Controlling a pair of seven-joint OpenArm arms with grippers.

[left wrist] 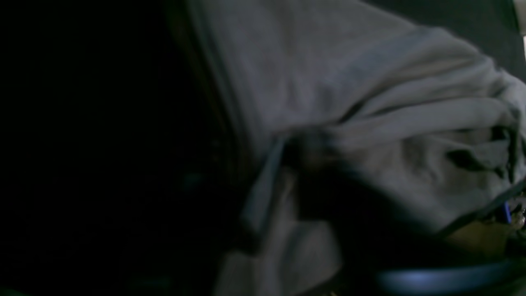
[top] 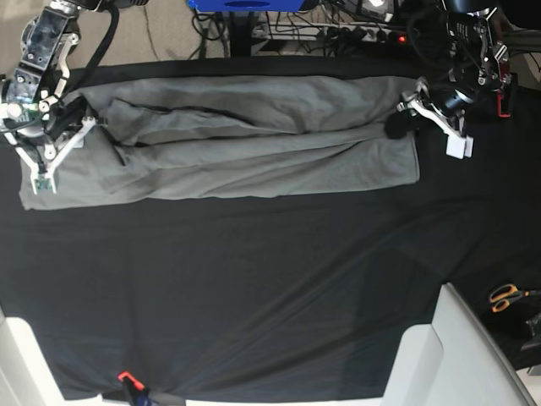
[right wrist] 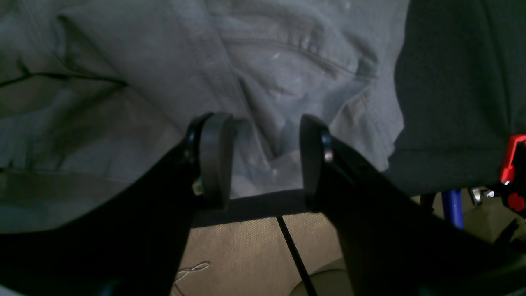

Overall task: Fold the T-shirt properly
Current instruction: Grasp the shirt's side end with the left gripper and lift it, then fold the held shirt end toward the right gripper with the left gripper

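Note:
The grey T-shirt point(top: 254, 135) lies as a long band across the far part of the black table cloth point(top: 254, 279), its upper part folded over along its length. My left gripper point(top: 397, 125) is at the band's right end. In the blurred left wrist view its dark fingers point(left wrist: 316, 164) sit where the T-shirt's point(left wrist: 328, 82) folds bunch together, closing on the fabric. My right gripper point(top: 74, 114) is at the band's left end. In the right wrist view it point(right wrist: 265, 135) is open, pads wide apart over the T-shirt's point(right wrist: 267, 61) edge near the table edge.
Orange-handled scissors point(top: 507, 296) lie at the right edge. A white panel point(top: 456, 355) juts in at the bottom right. A red clamp point(right wrist: 511, 164) is fixed at the table edge. Cables point(top: 338, 34) run behind the table. An orange clamp point(top: 125, 378) holds the cloth's front edge.

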